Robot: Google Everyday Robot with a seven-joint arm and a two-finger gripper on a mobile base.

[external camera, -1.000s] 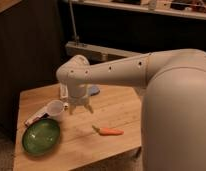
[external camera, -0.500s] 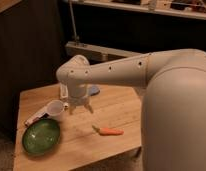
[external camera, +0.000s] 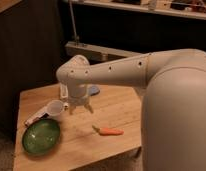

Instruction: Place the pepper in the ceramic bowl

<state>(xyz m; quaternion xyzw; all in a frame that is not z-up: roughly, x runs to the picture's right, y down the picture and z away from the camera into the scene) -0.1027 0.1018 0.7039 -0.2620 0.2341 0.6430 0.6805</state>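
Well, the gripper [external camera: 81,108] hangs spread and empty between one clear cup [external camera: 55,107] and one pepper [external camera: 110,131]; one ceramic bowl [external camera: 41,136] sits near the cup.

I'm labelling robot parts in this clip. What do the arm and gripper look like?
The arm is a thick, smooth, cream-white tube with a row of small dark dots along its side and a rounded joint at the end. The gripper, same pale colour, hangs below that joint over the table. No cables show.

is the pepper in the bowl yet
No, the pepper lies on the table apart from the bowl, with the gripper above the table near the cup.
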